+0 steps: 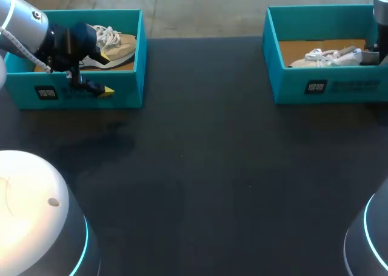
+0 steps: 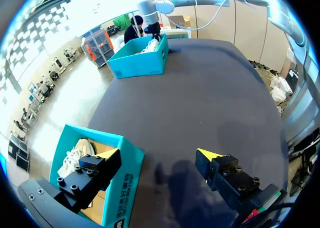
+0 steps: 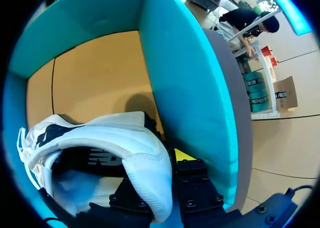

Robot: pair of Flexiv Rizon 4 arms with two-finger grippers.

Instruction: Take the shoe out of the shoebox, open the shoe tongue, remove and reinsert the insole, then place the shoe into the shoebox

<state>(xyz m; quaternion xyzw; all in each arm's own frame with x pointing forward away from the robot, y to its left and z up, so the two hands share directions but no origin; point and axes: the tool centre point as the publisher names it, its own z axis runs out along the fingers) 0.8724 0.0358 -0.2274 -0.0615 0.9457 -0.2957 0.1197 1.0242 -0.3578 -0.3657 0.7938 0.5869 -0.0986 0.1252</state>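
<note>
A white shoe [image 1: 324, 57] lies in the teal shoebox [image 1: 339, 85] at the back right. My right gripper [image 1: 371, 57] is down inside that box at the shoe's heel. In the right wrist view the gripper [image 3: 161, 163] is shut on the padded heel collar of the white shoe [image 3: 135, 148], close to the box wall [image 3: 190, 77]. A beige shoe [image 1: 115, 45] sits in a second teal box [image 1: 91, 97] at the back left. My left gripper [image 1: 104, 74] stands open astride that box's front wall [image 2: 125, 188], one finger over the beige shoe [image 2: 75, 155], the other over the table.
The black table [image 1: 206, 167] stretches between the two boxes and toward me. Each box sits close to the table's far edge. In the left wrist view the right box [image 2: 140, 62] stands far ahead across the table.
</note>
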